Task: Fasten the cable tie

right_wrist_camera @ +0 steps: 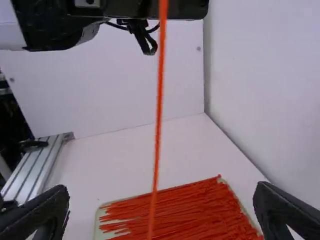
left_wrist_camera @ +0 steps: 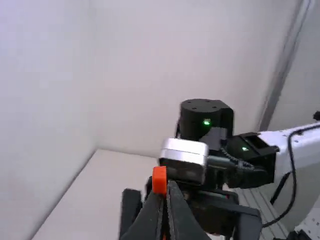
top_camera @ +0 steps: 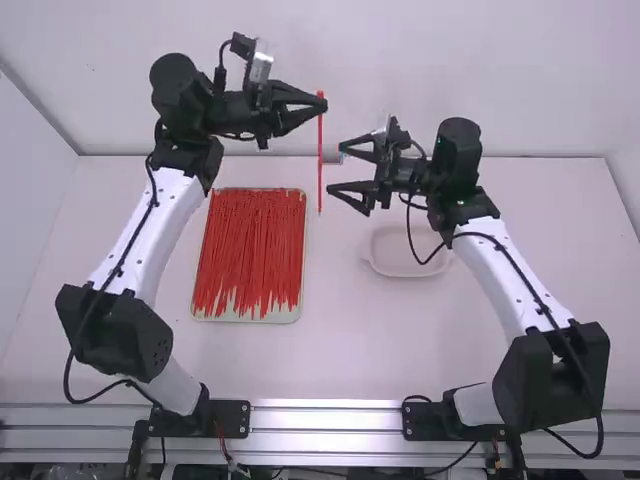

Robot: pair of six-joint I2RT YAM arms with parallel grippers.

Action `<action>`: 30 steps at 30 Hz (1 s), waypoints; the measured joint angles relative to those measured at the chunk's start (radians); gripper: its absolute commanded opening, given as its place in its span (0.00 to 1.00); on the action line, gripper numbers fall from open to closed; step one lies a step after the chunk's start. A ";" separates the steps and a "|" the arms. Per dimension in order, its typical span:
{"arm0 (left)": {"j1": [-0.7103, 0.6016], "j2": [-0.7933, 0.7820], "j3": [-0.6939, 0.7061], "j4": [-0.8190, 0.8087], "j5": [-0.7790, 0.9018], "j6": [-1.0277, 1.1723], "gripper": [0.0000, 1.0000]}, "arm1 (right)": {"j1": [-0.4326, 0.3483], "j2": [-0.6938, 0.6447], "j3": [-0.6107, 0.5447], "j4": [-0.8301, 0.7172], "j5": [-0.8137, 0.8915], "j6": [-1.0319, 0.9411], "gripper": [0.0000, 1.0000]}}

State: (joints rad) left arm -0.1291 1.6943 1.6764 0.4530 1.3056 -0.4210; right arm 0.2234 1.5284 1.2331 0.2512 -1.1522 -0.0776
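White walls [top_camera: 450, 60] closed in the far and side edges of a white table [top_camera: 400, 330], meeting behind its far left corner. A metal rail [top_camera: 330, 415] ran along the near edge and carried the bases of both arms.

On the left half of the table lay a flat pale tray [top_camera: 247, 318], its long sides running from near to far. It was covered with a dense layer of red cable ties [top_camera: 252, 250], all laid lengthwise. Right of the middle sat a shallow white dish [top_camera: 395, 262], well apart from the tray.

Above the far part of the table, the left gripper [top_camera: 312, 105] was pinched closed on the top end of a single red cable tie [top_camera: 320, 160]. In the left wrist view the tie's head stood up just beyond the closed fingertips [left_wrist_camera: 172, 210]. The tie hung straight down from there, with its lower end free in the air over the tray's far right corner.

The right gripper [top_camera: 336, 168] faced it from the right, level with the tie's lower half. Its fingers were spread wide and held nothing, their tips just beside the tie but not touching it. In the right wrist view the strip ran down midway between the two parted fingers, with the tray behind it.
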 measured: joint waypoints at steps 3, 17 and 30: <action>0.024 0.000 0.000 -0.003 -0.023 -0.011 0.02 | 0.000 0.000 0.000 0.000 0.015 -0.043 0.98; 0.045 0.076 0.000 -0.028 -0.111 -0.072 0.02 | 0.000 0.000 0.000 -0.061 0.030 -0.491 0.98; 0.063 0.087 0.000 -0.296 -0.312 -0.111 0.02 | 0.003 0.000 0.000 -0.175 0.022 -0.855 0.98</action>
State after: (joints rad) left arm -0.0662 1.7813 1.6764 0.1566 0.9936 -0.5323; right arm 0.2264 1.5284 1.2331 0.0757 -1.1305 -0.9321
